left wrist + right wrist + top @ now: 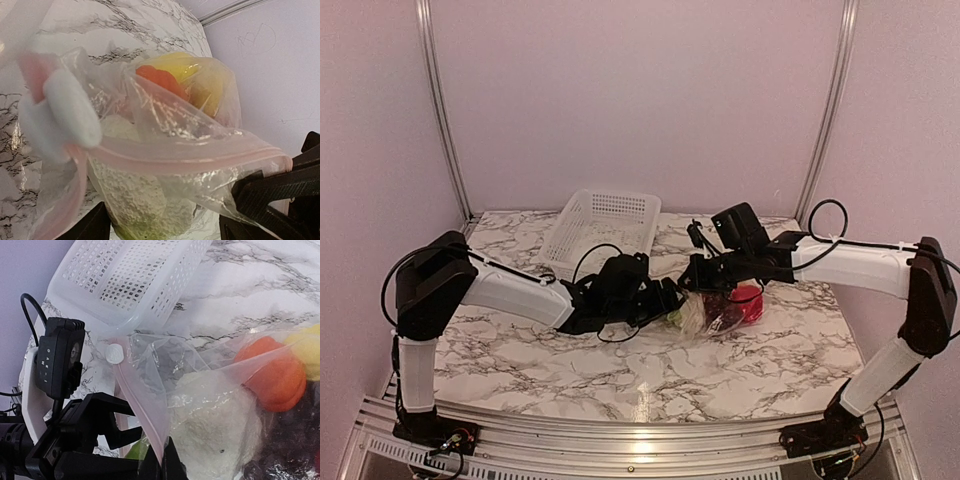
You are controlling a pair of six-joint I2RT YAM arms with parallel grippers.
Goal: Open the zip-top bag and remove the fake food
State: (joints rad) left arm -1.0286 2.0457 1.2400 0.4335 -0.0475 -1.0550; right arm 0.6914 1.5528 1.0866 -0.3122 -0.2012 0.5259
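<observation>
The zip-top bag (pixel 712 312) lies mid-table, full of fake food. In the left wrist view its pink zip strip (pixel 190 162) runs across and a white slider (pixel 65 112) sits at the left end. White-green cabbage (pixel 145 200), orange fruit (pixel 160 80) and a yellow piece (pixel 200 75) show through the plastic. My left gripper (pixel 162 231) is open, with its jaws wide apart on either side of the bag's cabbage end. My right gripper (pixel 166 465) is shut on the bag's zip edge (pixel 145 415). Dark grapes (pixel 300 440) show at the right.
A white perforated basket (pixel 600 228) stands behind the bag at the back of the marble table (pixel 520 360), and it is close above the bag in the right wrist view (pixel 130 275). The two grippers nearly touch each other (pixel 680 288). The walls enclose the table.
</observation>
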